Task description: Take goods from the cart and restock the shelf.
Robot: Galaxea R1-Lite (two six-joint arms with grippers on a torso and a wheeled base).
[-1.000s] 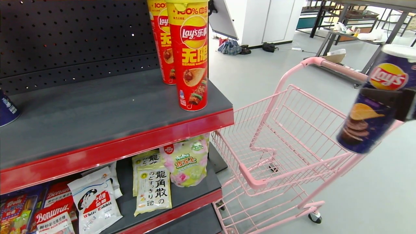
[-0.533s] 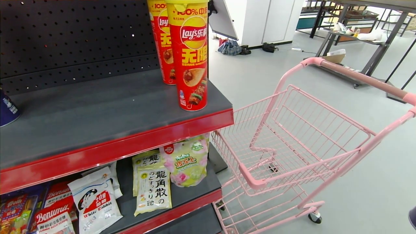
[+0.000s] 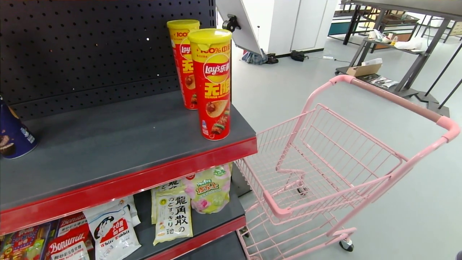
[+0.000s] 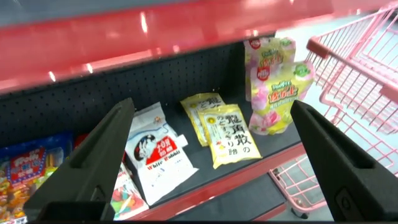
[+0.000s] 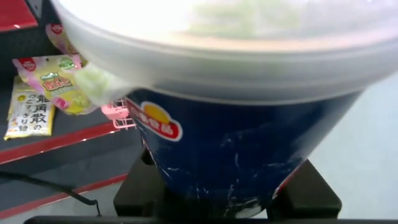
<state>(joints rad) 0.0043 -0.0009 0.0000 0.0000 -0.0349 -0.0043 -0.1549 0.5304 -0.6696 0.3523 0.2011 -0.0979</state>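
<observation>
My right gripper [image 5: 227,196] is shut on a dark blue chip can [image 5: 249,143] with a white lid, its black fingers [image 5: 146,193] on either side of the can's body. Beyond the can are the lower shelf and a bit of pink cart wire. My left gripper [image 4: 212,106] is open with nothing in it, in front of the lower shelf's snack bags [image 4: 233,137]. The pink cart [image 3: 276,209] stands right of the shelf, its basket holding nothing. Two tall red chip cans [image 3: 213,86] stand at the right end of the grey upper shelf [image 3: 108,144].
Another dark blue can [image 3: 12,135] stands at the upper shelf's far left, with bare shelf between it and the red cans. Black pegboard [image 3: 90,47] backs the shelf. Snack bags [image 3: 173,216] fill the lower shelf. Tables [image 3: 397,47] stand across the open grey floor.
The blue can in my right gripper dropped out of the head view at the right. Since then the head camera has shifted, so the red cans' lids and more of the left blue can show.
</observation>
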